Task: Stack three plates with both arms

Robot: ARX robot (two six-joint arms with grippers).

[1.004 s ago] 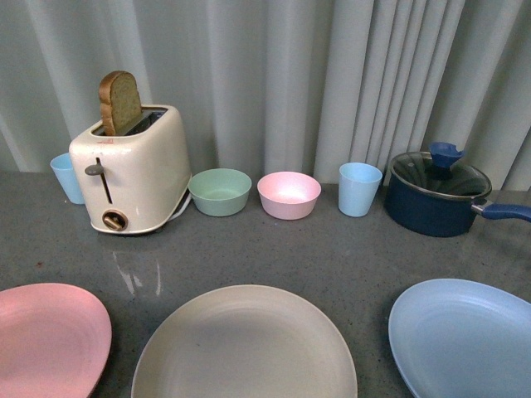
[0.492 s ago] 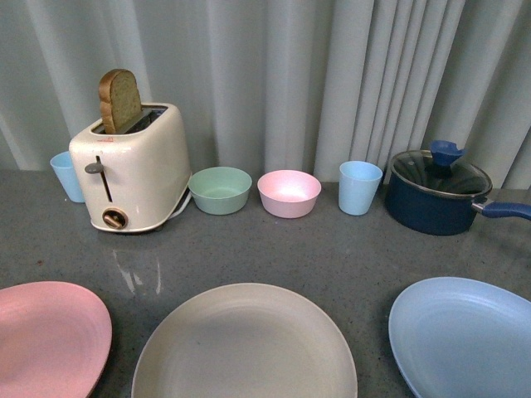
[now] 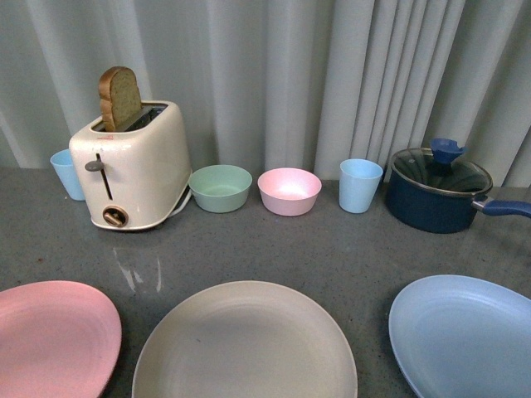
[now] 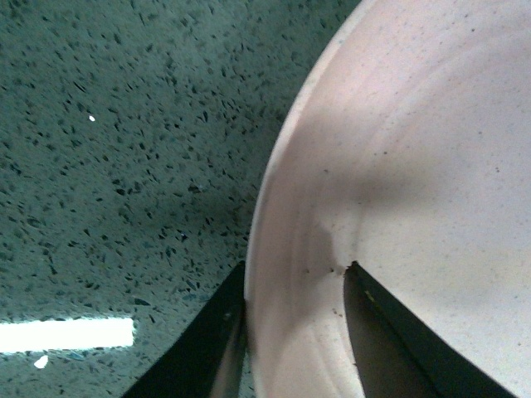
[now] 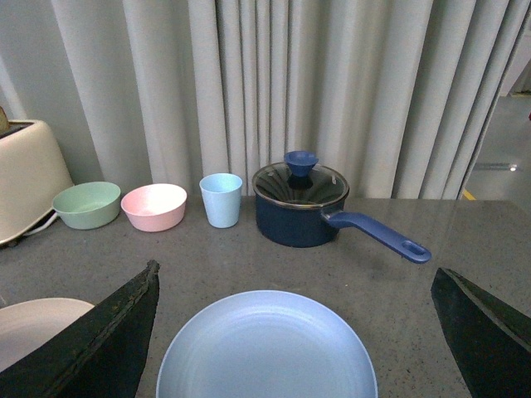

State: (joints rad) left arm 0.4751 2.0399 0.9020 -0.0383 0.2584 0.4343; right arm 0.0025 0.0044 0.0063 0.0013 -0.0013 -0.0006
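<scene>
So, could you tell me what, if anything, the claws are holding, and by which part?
The left claw grips the round matte pink plate by its rim, one finger either side; the right claw hangs open, holding nothing.

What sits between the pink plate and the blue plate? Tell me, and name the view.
The beige plate lies between the pink plate and the blue plate, apart from both, in the front view.
</scene>
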